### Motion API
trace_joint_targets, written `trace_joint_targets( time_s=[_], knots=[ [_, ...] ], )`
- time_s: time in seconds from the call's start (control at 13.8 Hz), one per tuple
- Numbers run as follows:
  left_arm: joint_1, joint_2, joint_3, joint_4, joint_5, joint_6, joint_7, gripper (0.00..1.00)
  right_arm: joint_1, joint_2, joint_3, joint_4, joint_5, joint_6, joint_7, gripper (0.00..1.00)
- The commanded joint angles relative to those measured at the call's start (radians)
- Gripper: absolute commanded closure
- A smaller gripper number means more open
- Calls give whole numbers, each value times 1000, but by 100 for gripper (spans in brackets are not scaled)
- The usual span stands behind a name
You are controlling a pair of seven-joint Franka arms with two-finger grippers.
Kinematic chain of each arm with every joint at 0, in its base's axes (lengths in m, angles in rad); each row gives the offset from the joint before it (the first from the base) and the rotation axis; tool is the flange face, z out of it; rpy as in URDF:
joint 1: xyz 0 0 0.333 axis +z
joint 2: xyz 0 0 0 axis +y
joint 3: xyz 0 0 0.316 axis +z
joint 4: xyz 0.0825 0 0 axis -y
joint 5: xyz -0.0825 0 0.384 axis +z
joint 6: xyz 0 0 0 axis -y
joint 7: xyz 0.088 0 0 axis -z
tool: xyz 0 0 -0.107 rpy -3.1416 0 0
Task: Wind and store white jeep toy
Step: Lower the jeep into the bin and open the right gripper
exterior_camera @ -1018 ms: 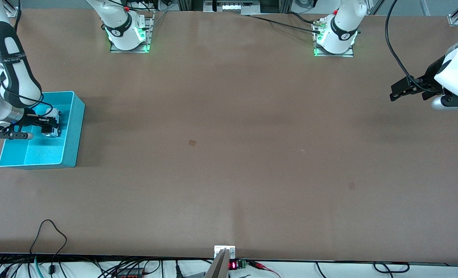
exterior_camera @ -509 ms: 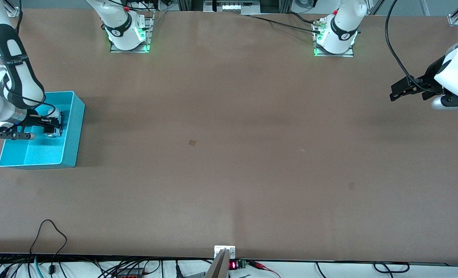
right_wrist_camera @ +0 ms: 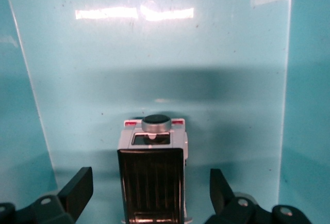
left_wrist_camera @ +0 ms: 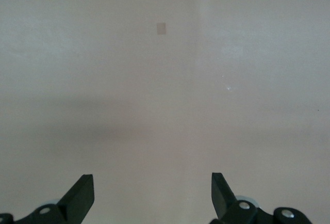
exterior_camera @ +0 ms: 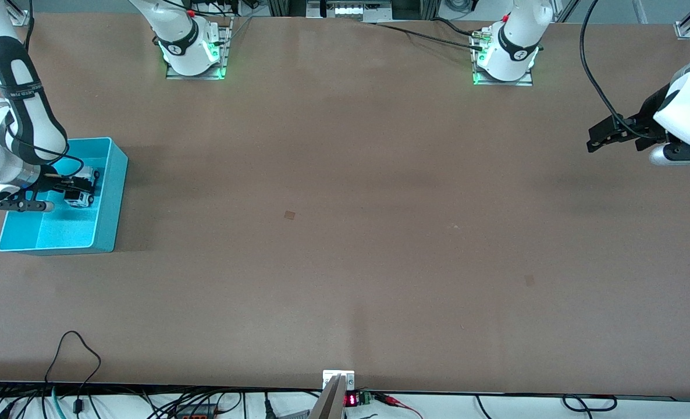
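The white jeep toy (exterior_camera: 83,192), with its black roof panel, lies inside the turquoise bin (exterior_camera: 114,192) at the right arm's end of the table. My right gripper (exterior_camera: 77,187) is down in the bin, open, one finger on each side of the jeep with a gap on both sides. In the right wrist view the jeep (right_wrist_camera: 151,193) sits on the bin floor between my right gripper's (right_wrist_camera: 149,178) spread fingers. My left gripper (exterior_camera: 595,139) waits open and empty over bare table at the left arm's end; the left wrist view shows it (left_wrist_camera: 152,182) with nothing between its fingers.
The bin's walls (right_wrist_camera: 304,105) rise close on both sides of the right gripper. A small dark patch (exterior_camera: 290,215) marks the middle of the brown table (exterior_camera: 380,233). Cables run along the table edge nearest the front camera.
The right gripper's fingers have spread apart and let go of the jeep, which now rests on the bin floor. The left arm has not moved.
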Motion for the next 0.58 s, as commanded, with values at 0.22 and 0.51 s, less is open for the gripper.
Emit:
trace_joint_targets(
  time_s=[0.22, 0.51],
  knots=[
    [-1, -7, -1, 10, 9, -13, -3, 0, 7, -80, 11, 117, -10, -177, -31, 0],
    [-7, -7, -9, 10, 9, -11, -5, 0, 80, -151, 14, 229, -9, -326, -29, 0]
  ],
)
